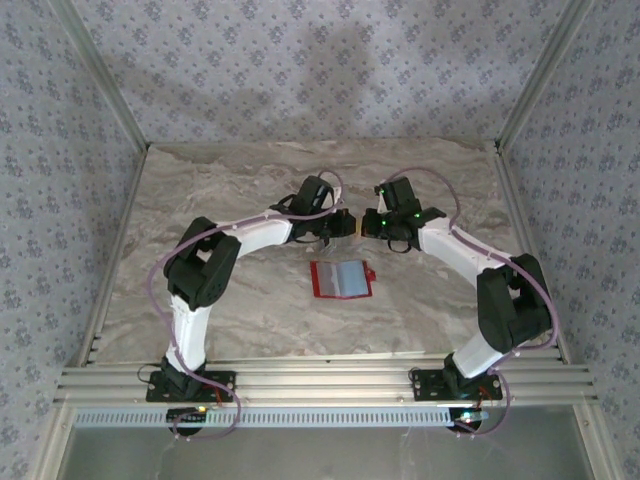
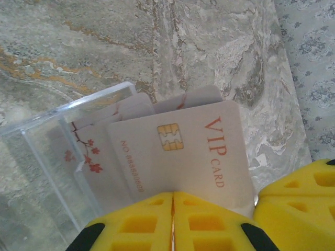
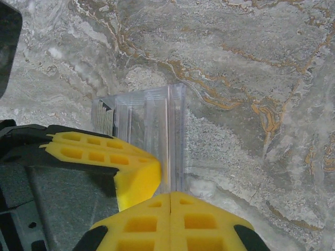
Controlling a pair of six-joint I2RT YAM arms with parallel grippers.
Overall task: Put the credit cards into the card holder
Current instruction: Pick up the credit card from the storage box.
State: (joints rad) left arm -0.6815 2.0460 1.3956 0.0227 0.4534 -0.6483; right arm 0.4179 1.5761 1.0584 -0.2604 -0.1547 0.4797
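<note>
Left gripper [image 2: 172,196]: jaws closed on one edge of the front card [image 2: 183,146], which stands with the other cards [image 2: 104,138] in a clear box [image 2: 47,157]. Wallet [image 1: 342,279]: lying open, toward the near edge of the table [image 1: 200,190], midway across. Right gripper [image 3: 171,197]: jaws closed on the box wall, steadying it. Draw the card straight out of the box; tilting would likely drag its neighbours along.

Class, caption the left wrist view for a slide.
Shut left gripper under the VIP card, other cards behind, clear box alongside.
</note>
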